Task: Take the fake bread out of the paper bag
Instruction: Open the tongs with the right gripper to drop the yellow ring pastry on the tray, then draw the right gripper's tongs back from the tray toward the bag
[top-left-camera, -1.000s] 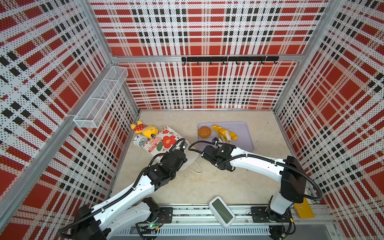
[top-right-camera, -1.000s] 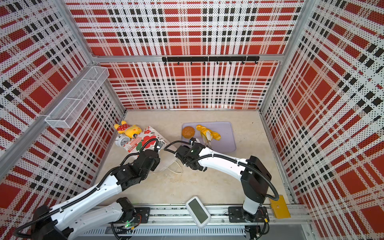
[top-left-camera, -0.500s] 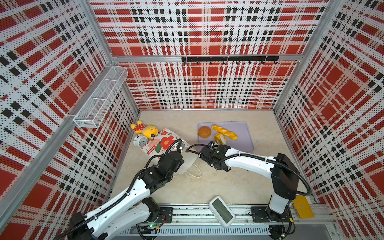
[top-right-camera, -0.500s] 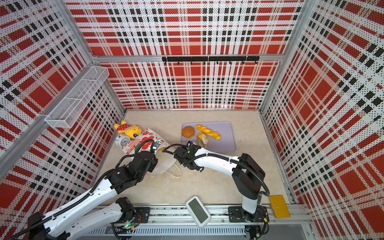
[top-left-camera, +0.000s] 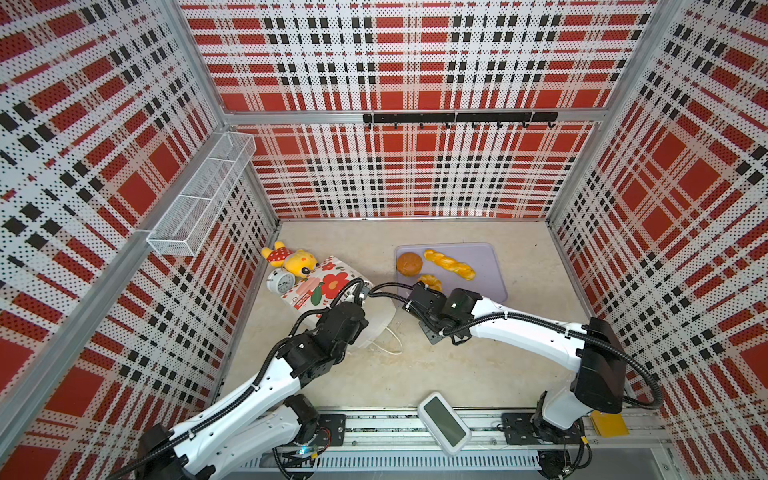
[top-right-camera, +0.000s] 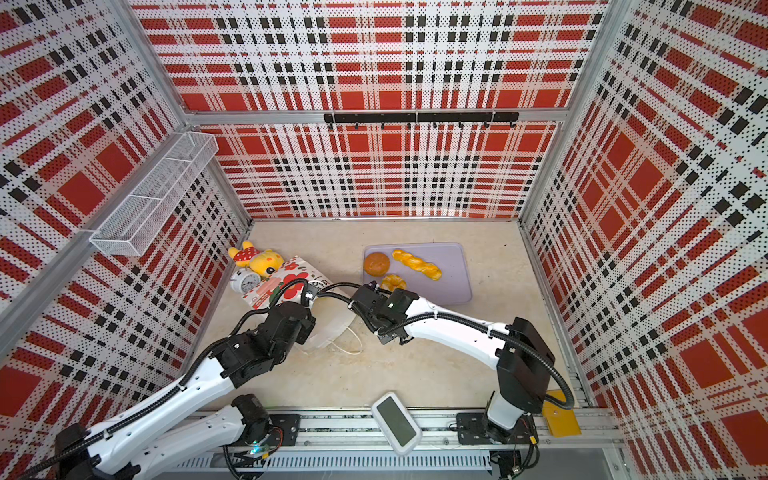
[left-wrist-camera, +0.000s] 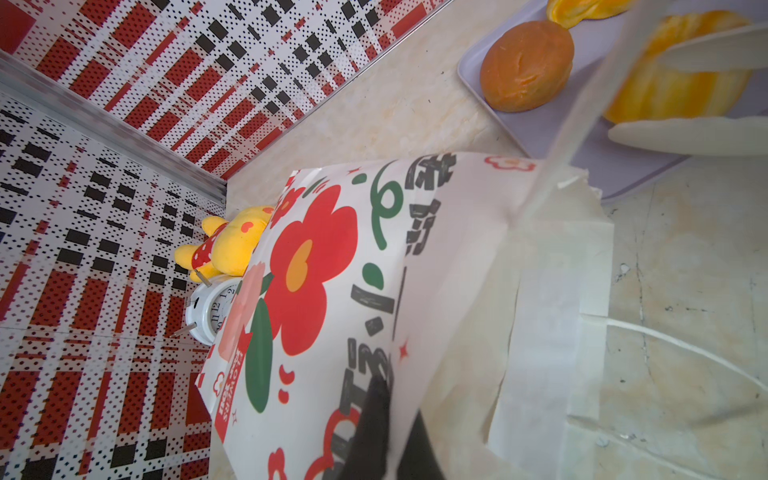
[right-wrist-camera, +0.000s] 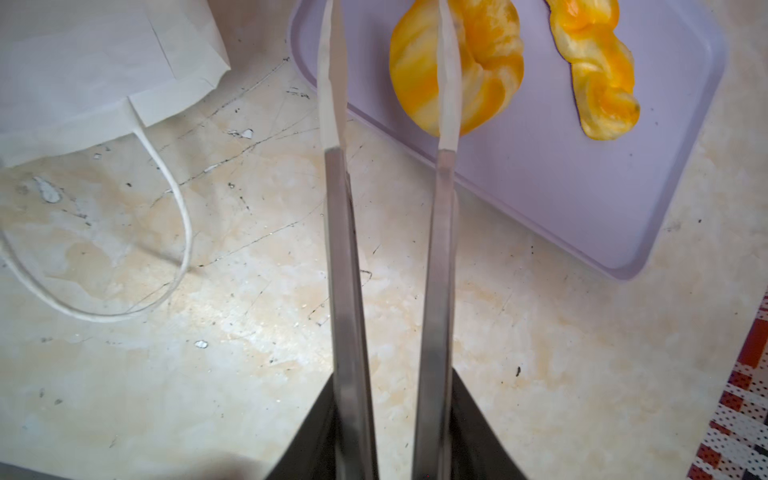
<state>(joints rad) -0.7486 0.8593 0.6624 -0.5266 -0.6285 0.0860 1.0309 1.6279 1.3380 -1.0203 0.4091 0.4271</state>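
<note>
The paper bag (top-left-camera: 328, 286) (left-wrist-camera: 332, 270) lies on its side at the left, its white mouth facing the front. My left gripper (left-wrist-camera: 384, 419) is shut on the bag's wall near the mouth. What is inside the bag is hidden. On the lilac tray (top-left-camera: 486, 270) (right-wrist-camera: 582, 187) lie three pieces of fake bread: a brown bun (top-left-camera: 409, 263) (left-wrist-camera: 525, 66), a twisted stick (top-left-camera: 449, 264) (right-wrist-camera: 598, 70) and a yellow ring cake (top-left-camera: 432, 281) (right-wrist-camera: 486, 62). My right gripper (right-wrist-camera: 386, 8) hangs over the tray's near corner with its long fingers apart, and one finger crosses the ring cake.
A yellow plush toy (top-left-camera: 291, 262) and a white alarm clock (top-left-camera: 280, 283) sit behind the bag by the left wall. The bag's cord handle (top-left-camera: 392, 345) loops onto the floor. A white device (top-left-camera: 444, 424) lies on the front rail. A wire basket (top-left-camera: 199, 199) hangs on the left wall.
The right gripper moved slightly left and toward the front, and its fingers have parted a little at the ring cake. The left gripper kept its hold on the bag.
</note>
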